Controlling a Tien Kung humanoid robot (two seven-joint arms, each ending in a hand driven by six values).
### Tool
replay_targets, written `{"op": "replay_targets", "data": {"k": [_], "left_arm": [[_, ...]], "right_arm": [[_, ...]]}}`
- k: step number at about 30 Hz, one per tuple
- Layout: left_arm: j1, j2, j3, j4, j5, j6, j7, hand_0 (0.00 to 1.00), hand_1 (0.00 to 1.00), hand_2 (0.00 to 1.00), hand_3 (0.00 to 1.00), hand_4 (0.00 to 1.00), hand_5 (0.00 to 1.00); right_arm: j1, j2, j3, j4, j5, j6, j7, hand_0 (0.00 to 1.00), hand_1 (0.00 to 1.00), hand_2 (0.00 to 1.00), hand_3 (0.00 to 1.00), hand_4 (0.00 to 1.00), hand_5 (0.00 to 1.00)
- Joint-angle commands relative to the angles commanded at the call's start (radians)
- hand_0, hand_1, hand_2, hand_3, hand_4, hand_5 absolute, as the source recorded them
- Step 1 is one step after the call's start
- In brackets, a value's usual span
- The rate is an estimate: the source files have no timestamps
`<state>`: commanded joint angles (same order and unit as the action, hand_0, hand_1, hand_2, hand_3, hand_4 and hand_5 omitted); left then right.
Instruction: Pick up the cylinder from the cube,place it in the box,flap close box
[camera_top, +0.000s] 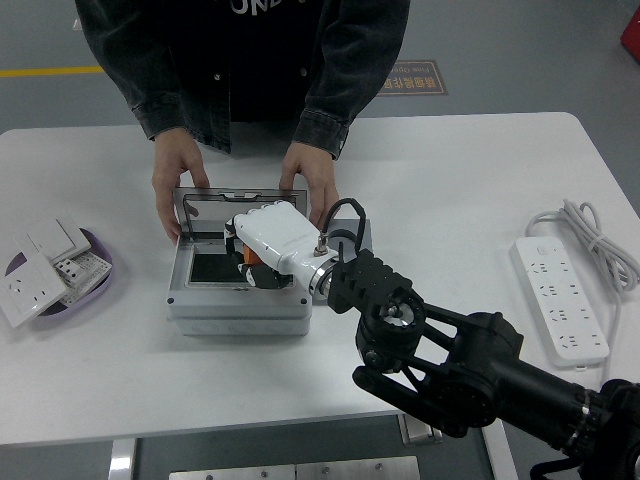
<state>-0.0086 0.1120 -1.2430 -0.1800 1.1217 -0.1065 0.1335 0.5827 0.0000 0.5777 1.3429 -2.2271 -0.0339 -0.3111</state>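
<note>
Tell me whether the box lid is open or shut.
Open. The lid stands raised behind the box, a person's hands gripping its corners, while the right robot hand reaches inside with the cylinder.

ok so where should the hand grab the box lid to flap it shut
Probably the lid's free top edge, reached from the far side and pushed toward the robot. It stands raised along the back of the box, hinged low. A person's hands already hold both its ends, and the right hand is inside the box on the orange cylinder.
</note>
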Motion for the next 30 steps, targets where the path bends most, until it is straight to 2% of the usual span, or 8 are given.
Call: {"op": "replay_targets", "data": {"k": [7, 8, 13, 14, 19, 20, 25, 30], "left_arm": [[-0.002, 0.0, 0.003, 0.0, -0.002, 0.0, -0.001, 0.638, 0.673, 0.663, 0.711, 0.757, 0.329], [-0.003, 0.0, 0.003, 0.0, -0.002, 0.0, -0.001, 0.638, 0.673, 0.663, 0.711, 0.757, 0.328], [-0.005, 0.003, 0.001, 0.0, -0.001, 0.0, 0.0, 0.638, 0.673, 0.663, 0.711, 0.757, 0.328], [-0.005, 0.004, 0.0, 0.0, -0.001, 0.0, 0.0, 0.638, 0.673, 0.663, 0.711, 0.757, 0.328], [-0.004, 0.004, -0.001, 0.0, 0.001, 0.0, 0.001, 0.638, 0.673, 0.663, 0.711, 0.757, 0.328], [-0.003, 0.003, -0.001, 0.0, 0.001, 0.0, 0.001, 0.638, 0.673, 0.663, 0.711, 0.757, 0.328], [-0.005, 0.002, 0.001, 0.0, -0.001, 0.0, 0.001, 0.638, 0.673, 0.663, 0.711, 0.757, 0.328], [-0.005, 0.003, 0.0, 0.0, 0.0, 0.0, 0.001, 0.639, 0.673, 0.663, 0.711, 0.757, 0.328]], "right_arm": [[0.005, 0.0, -0.017, -0.033, 0.027, -0.008, 0.015, 0.152, 0.3, 0.374, 0.365, 0.002, 0.002], [0.005, 0.0, -0.018, -0.037, 0.029, -0.008, 0.017, 0.271, 0.413, 0.463, 0.486, 0.132, 0.002], [0.008, 0.0, -0.021, -0.053, 0.042, -0.009, 0.031, 0.271, 0.413, 0.463, 0.486, 0.132, 0.002], [0.009, 0.0, -0.02, -0.053, 0.044, -0.01, 0.034, 0.547, 0.55, 0.537, 0.604, 0.287, 0.002], [0.011, 0.0, -0.019, -0.052, 0.054, -0.02, 0.049, 0.547, 0.55, 0.537, 0.604, 0.287, 0.002], [0.012, 0.0, -0.019, -0.052, 0.055, -0.022, 0.051, 0.653, 0.66, 0.639, 0.682, 0.468, 0.143], [0.012, 0.0, -0.019, -0.051, 0.063, -0.03, 0.06, 0.653, 0.66, 0.639, 0.682, 0.468, 0.143], [0.011, 0.0, -0.017, -0.046, 0.037, -0.03, 0.06, 0.728, 0.682, 0.674, 0.696, 0.449, 0.247]]}}
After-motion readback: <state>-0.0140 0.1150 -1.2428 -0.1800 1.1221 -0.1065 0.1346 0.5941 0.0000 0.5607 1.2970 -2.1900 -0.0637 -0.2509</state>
